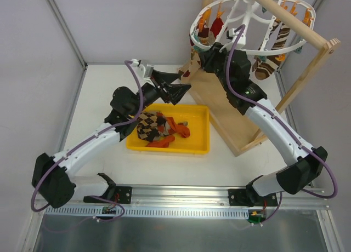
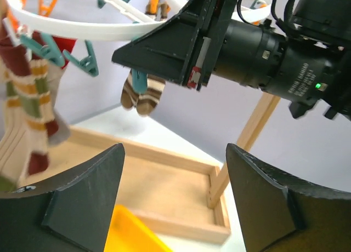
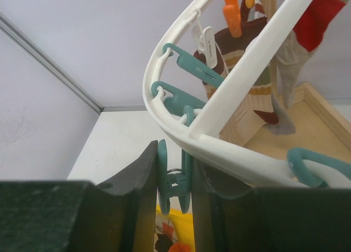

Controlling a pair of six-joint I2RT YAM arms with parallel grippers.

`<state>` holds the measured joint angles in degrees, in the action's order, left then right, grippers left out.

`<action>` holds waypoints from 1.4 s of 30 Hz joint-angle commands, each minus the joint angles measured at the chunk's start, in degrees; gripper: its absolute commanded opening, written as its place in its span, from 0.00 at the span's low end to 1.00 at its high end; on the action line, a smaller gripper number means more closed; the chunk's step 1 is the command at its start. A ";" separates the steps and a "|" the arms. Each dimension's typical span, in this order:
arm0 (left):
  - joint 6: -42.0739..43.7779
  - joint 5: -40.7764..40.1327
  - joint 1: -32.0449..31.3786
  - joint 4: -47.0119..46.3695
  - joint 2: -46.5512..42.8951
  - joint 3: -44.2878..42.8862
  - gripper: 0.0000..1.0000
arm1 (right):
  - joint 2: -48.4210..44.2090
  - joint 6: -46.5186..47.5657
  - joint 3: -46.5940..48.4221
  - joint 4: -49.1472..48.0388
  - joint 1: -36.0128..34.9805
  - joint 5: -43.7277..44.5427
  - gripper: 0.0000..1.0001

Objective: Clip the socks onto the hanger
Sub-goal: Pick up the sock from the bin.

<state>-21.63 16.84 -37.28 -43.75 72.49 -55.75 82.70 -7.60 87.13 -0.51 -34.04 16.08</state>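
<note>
The job is partly done. A few soft socks (image 1: 267, 66), some brown with stripes and some red, already hang from clips on the white plastic ring hanger (image 3: 230, 156). The hanger itself hangs from a wooden rod stand (image 1: 296, 23).

More socks wait in the yellow plastic tray (image 1: 200, 149) on the table (image 1: 98, 98), down and to the left of the hanger. One there is a brown diamond sock (image 1: 151, 126) and some are orange socks (image 1: 178, 131). They are not yet clipped on.

The right gripper (image 3: 174, 170) is just under the hanger's rim. Its jaws are squeezed tight on a teal plastic clip (image 3: 163, 181) that dangles from the hanger.

The left gripper (image 2: 174, 159) is close to the hanger's left side. Its jaws are wide and hold nothing.

I think the next sock has to be picked up from the tray.
</note>
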 commanded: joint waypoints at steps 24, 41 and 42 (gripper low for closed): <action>-7.73 -12.45 4.76 51.31 0.27 6.62 0.68 | -0.17 3.55 6.38 4.91 0.03 -4.91 0.01; -6.76 -15.18 3.44 46.91 14.34 1.96 0.49 | -1.04 5.75 6.73 6.67 0.12 -4.30 0.01; -6.67 -15.17 3.44 46.74 15.30 2.04 0.48 | -1.05 5.75 6.65 6.58 0.12 -4.21 0.01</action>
<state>-27.99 2.46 -33.08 4.78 86.06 -51.81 82.94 -3.40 91.39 6.35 -34.04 12.80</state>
